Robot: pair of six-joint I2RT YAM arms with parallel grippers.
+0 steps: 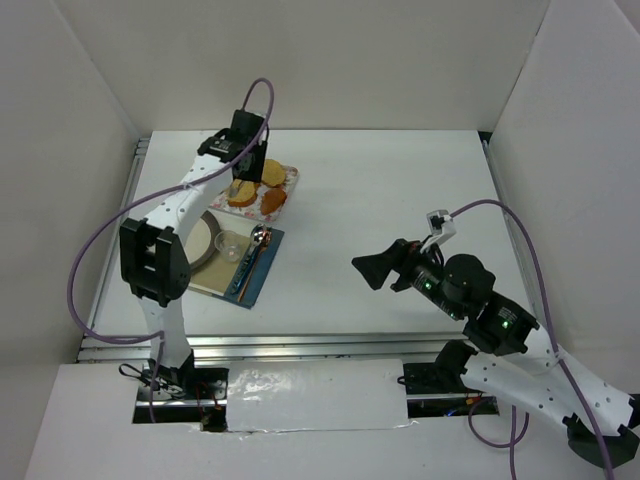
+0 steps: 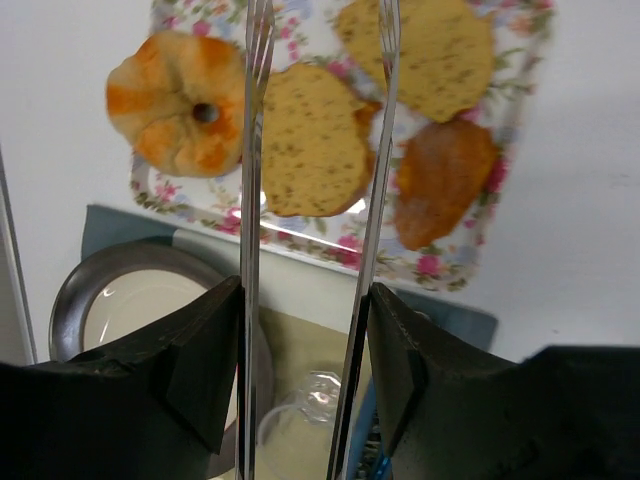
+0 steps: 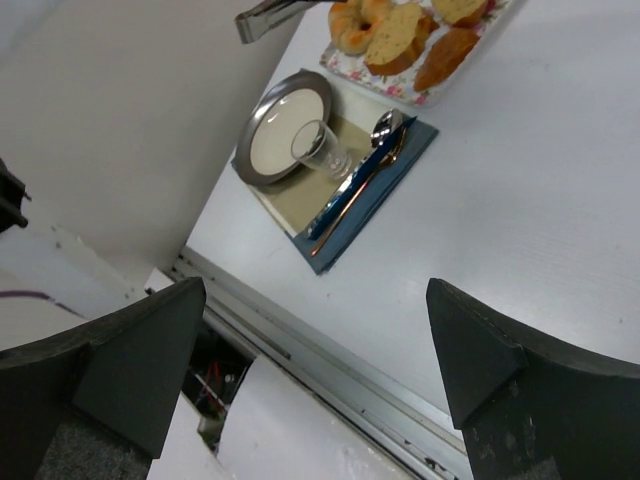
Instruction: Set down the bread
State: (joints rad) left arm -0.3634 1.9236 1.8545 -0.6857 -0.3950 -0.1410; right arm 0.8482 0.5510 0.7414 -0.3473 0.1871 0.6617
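The bread [image 2: 180,100], a round golden-brown bun with a dark dimple, lies at the left end of a floral tray [image 2: 455,270]. It also shows in the right wrist view [image 3: 352,20]. My left gripper [image 2: 305,300] hovers above the tray [image 1: 292,178] and is shut on metal tongs [image 2: 250,150]. The tongs' two arms straddle a toasted slice [image 2: 310,140], just right of the bread. My right gripper [image 1: 372,270] is open and empty above the table's right middle, and shows in its own wrist view [image 3: 315,300].
A second toasted slice [image 2: 430,55] and a reddish-orange piece [image 2: 440,180] share the tray. Near the tray a blue mat [image 1: 255,280] holds a silver-rimmed plate [image 1: 203,245], a clear glass [image 1: 232,243] and spoons [image 1: 258,238]. White walls enclose the table.
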